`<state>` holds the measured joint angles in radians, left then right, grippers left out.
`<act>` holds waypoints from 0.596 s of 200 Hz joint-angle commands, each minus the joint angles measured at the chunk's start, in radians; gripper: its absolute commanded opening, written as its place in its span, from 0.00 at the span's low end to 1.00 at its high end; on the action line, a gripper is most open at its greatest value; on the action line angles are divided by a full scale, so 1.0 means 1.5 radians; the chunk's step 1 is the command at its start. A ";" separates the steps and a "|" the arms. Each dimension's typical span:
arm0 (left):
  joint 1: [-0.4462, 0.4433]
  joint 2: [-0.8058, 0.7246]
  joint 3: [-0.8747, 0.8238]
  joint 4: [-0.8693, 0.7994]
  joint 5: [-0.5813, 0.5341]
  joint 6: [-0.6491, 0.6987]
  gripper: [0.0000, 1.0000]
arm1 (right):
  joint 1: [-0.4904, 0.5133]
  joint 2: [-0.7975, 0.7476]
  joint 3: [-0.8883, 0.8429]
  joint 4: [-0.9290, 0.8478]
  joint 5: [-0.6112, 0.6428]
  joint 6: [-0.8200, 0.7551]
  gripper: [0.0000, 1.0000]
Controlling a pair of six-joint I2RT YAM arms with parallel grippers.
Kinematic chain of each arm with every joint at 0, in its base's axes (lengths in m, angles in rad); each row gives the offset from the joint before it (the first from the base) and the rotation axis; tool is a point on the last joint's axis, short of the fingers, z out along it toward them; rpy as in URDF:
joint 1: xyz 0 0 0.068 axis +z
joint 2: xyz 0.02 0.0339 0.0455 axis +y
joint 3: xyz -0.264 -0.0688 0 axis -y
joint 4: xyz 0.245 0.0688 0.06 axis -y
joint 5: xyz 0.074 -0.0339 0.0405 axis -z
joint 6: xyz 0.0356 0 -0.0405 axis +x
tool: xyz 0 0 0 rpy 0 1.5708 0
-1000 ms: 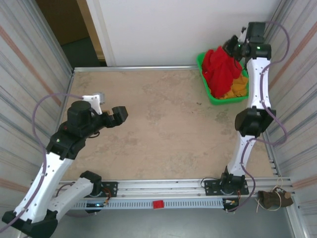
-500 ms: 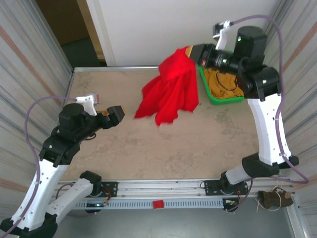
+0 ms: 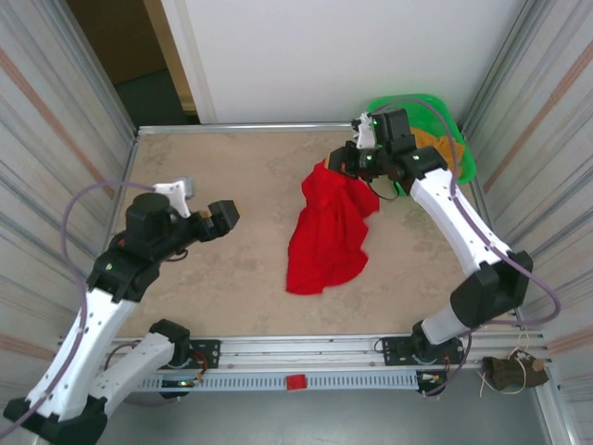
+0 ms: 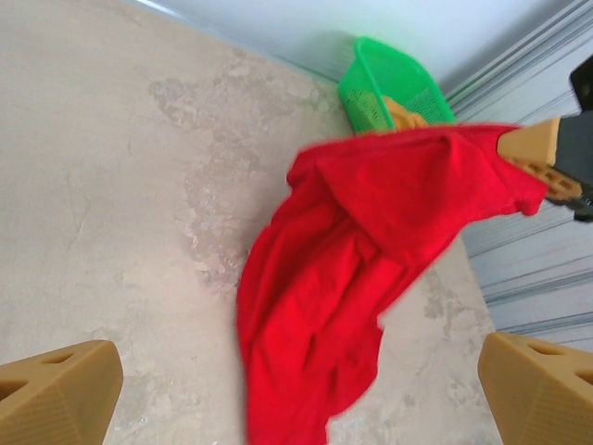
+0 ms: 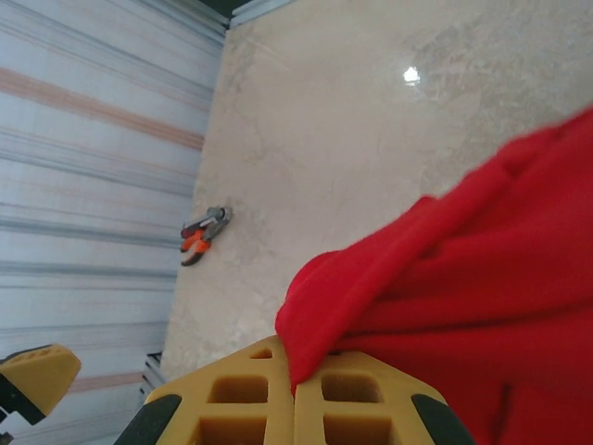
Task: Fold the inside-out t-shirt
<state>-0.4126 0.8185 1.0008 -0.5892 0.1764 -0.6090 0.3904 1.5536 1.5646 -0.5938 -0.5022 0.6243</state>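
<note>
Treat the inside-out t-shirt (image 3: pixel 329 232), trailing onto the table (image 3: pixel 232 167) from the right gripper (image 3: pixel 346 164) clenched on its upper edge, as light, limp and slump-prone; grasp a free hem corner with the wide-released left gripper (image 3: pixel 225 213).

A mottled beige surface (image 3: pixel 250 250) is boxed by ribbed grey side walls (image 3: pixel 56 102) and a plain white back wall (image 3: pixel 324 56), with a dark doorway (image 3: pixel 148 93) at the far left corner.

The red t-shirt (image 4: pixel 343 278) runs off the left wrist view's bottom edge; its upper part partly hides the green basket (image 3: pixel 417 98).
</note>
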 commanded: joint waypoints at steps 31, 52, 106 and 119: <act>-0.014 0.135 -0.068 0.174 -0.009 -0.088 0.99 | -0.006 0.034 -0.033 0.123 -0.041 -0.012 0.00; -0.035 0.188 -0.096 0.271 -0.044 -0.152 0.99 | -0.011 0.020 -0.104 0.178 -0.048 0.017 0.00; -0.062 0.383 -0.065 0.440 -0.047 -0.243 0.99 | -0.017 -0.001 -0.181 0.226 -0.061 0.046 0.00; -0.063 0.421 -0.054 0.474 -0.042 -0.275 0.98 | -0.018 -0.008 -0.189 0.227 -0.061 0.046 0.00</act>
<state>-0.5026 1.3766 0.8703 -0.0467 0.1291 -0.9085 0.3702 1.6028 1.2972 -0.3145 -0.5697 0.6743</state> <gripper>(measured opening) 0.987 0.043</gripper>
